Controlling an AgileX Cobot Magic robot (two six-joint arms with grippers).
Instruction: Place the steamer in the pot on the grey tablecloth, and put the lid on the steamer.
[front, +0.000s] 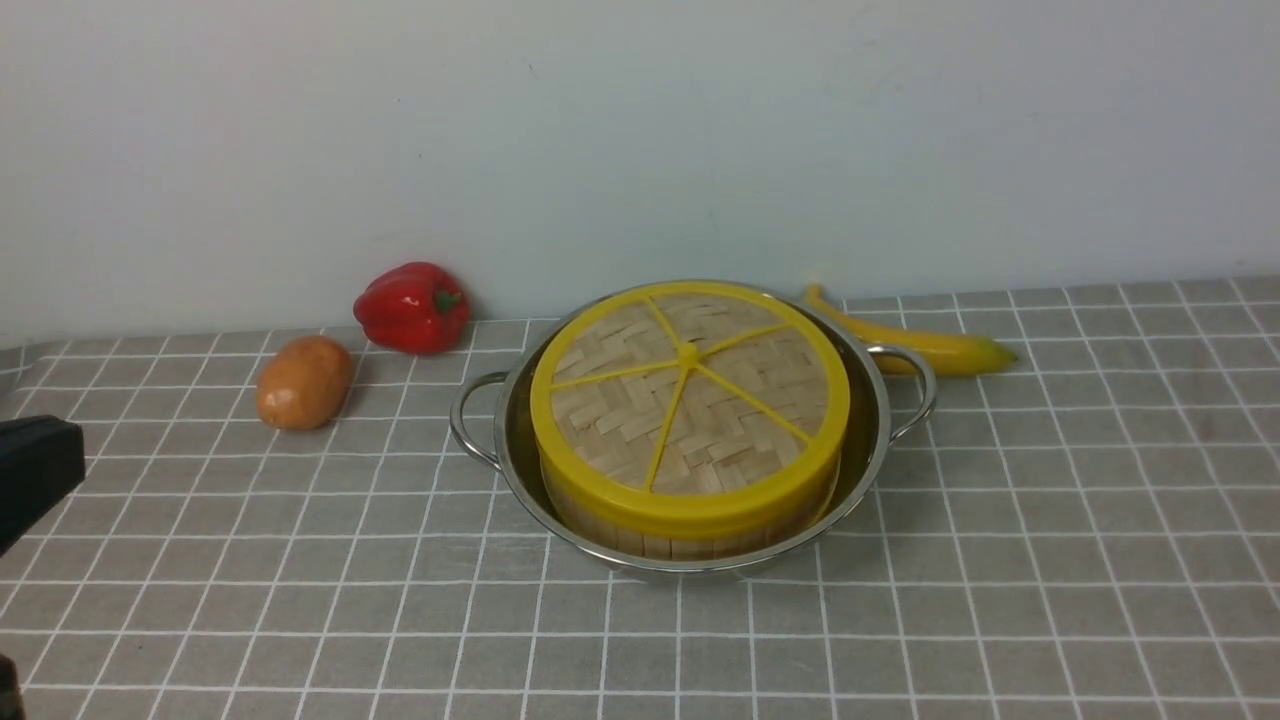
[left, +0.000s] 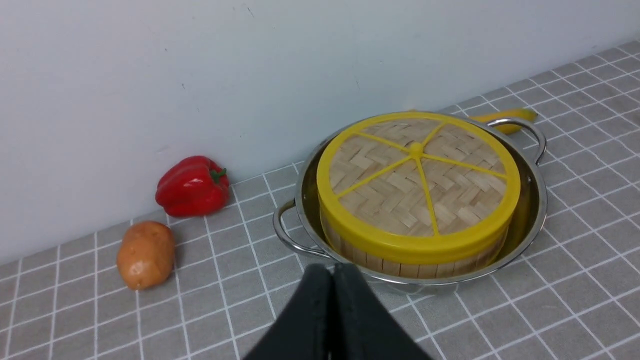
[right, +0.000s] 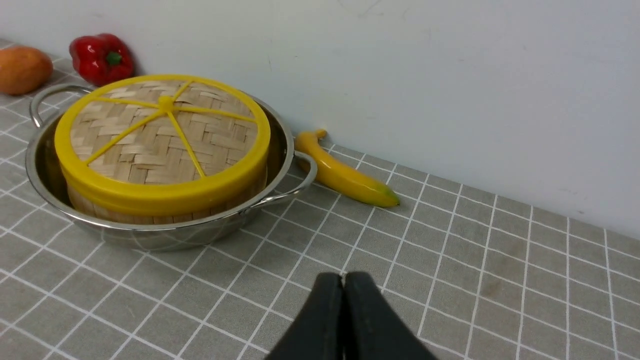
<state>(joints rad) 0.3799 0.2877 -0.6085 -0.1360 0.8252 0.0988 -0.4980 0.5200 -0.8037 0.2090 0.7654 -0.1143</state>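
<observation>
The lid (front: 690, 395), woven bamboo with a yellow rim and five spokes, sits flat on the steamer (front: 690, 542), whose pale slatted wall shows just beneath it. Both stand in the shiny pot (front: 868, 425) at the centre of the front view, on the checked grey cloth (front: 1050, 560) covering the worktop. A plain pale wall (front: 640, 130) runs behind. A pepper (front: 412, 306) and a potato (front: 303, 381) lie centre left. A banana (front: 925, 346) lies behind the pot, partly hidden by it. The left claw (left: 332, 270) and right claw (right: 343, 276) are each pressed closed and empty. The lid hides the steamer's inside. A black part (front: 35, 475) is cut off at the left edge.
</observation>
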